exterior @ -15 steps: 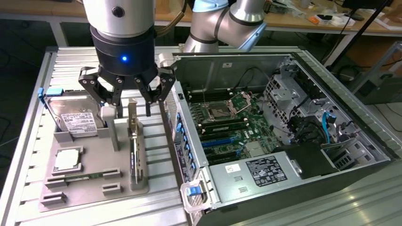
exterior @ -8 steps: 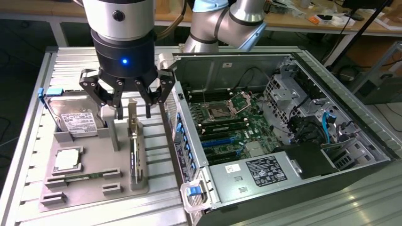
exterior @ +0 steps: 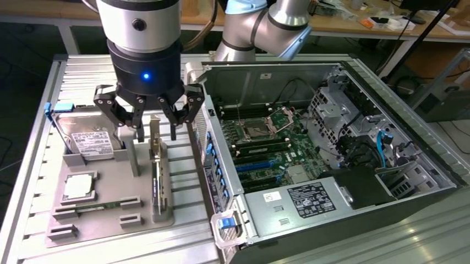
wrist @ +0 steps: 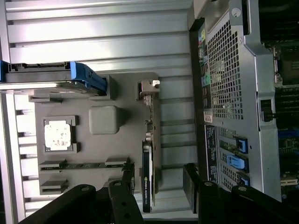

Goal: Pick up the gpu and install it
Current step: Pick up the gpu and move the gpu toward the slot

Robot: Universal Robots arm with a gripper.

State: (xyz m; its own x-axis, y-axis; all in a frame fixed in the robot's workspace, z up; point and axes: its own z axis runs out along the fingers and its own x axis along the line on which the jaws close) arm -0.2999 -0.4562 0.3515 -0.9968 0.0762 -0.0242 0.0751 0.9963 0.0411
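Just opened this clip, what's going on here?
A single robot arm holds its open gripper low over a grey parts tray, straddling one end of the green graphics card with black fan shroud, which stands on edge in the tray. The card is not yet gripped or lifted. The open silver computer case sits beside the tray, at the exterior view's right.

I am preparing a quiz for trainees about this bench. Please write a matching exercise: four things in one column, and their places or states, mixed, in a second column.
1 gpu
2 hard drive
3 CPU
4 computer case

A lies flat in a square pocket of the grey tray
B stands on edge below the open gripper
C side open, at the exterior view's right
D propped at the tray's corner, at the exterior view's left, white label showing

Pairs: 1-B, 2-D, 3-A, 4-C
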